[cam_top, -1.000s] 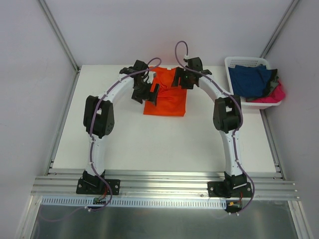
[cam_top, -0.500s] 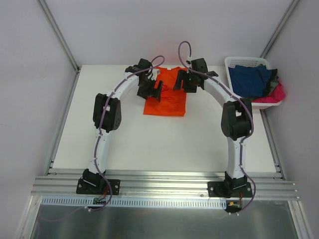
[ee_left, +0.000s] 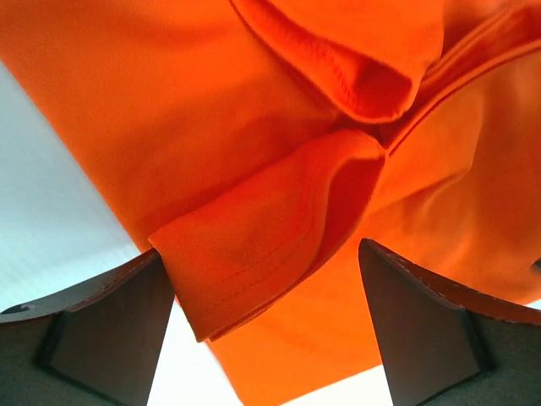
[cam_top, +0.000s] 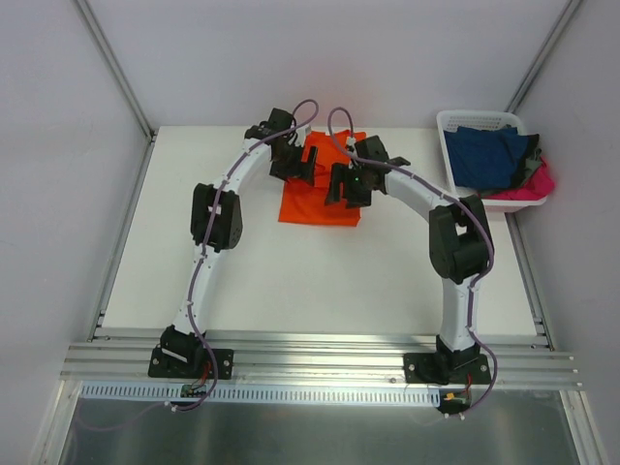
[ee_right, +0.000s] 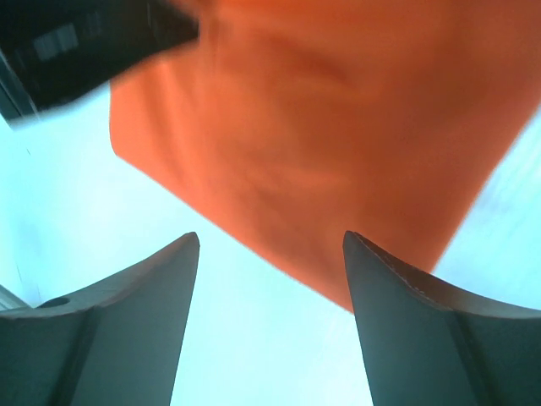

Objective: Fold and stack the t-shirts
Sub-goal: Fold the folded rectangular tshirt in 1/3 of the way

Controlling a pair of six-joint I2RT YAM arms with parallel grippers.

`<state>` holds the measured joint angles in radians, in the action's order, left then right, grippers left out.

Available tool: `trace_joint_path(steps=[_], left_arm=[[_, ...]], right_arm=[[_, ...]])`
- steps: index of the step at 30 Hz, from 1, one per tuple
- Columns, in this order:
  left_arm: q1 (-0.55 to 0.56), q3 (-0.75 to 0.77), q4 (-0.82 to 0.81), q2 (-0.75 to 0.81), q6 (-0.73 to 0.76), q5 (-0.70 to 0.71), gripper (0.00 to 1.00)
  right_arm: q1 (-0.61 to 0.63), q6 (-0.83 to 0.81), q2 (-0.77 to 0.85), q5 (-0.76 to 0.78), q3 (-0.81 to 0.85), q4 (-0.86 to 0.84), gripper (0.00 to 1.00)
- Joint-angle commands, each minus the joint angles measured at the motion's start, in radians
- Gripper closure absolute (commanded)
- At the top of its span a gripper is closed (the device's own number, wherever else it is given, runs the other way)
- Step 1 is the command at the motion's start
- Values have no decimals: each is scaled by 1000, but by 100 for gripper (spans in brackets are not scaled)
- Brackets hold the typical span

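The bright orange t-shirt [cam_top: 312, 205] lies partly folded on the white table [cam_top: 291, 281] at the middle back. My left gripper [cam_top: 308, 167] hovers over its far left part, open. In the left wrist view [ee_left: 266, 279] a doubled hemmed flap of the orange shirt [ee_left: 254, 245] lies between the spread fingers, against the left one. My right gripper [cam_top: 341, 186] is over the shirt's right part, open and empty. In the right wrist view [ee_right: 270, 245] the shirt's edge [ee_right: 338, 152] lies just beyond the fingertips. A navy t-shirt [cam_top: 489, 155] and a hot pink one [cam_top: 535, 184] lie in the basket.
The white slotted basket [cam_top: 455, 118] stands at the back right corner of the table. Grey walls close in the left, back and right sides. The left gripper's body shows dark at the top left of the right wrist view [ee_right: 84, 42].
Both grippers have moved inward over the orange shirt. The right gripper came left and nearer, over the shirt's right half. The left gripper shifted right and farther back.
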<state>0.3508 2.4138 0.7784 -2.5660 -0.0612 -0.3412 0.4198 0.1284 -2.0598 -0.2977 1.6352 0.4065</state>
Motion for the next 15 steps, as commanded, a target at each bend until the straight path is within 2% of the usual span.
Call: trace_joint_path(steps=[1, 10, 15], left_arm=[[-9, 86, -47, -26, -12, -33, 14], [-27, 157, -177, -53, -57, -2, 13], [-27, 137, -191, 6, -54, 21, 13]], right_arm=[[40, 5, 82, -21, -41, -11, 27], [76, -29, 104, 17, -61, -1, 27], [97, -38, 113, 26, -97, -15, 26]])
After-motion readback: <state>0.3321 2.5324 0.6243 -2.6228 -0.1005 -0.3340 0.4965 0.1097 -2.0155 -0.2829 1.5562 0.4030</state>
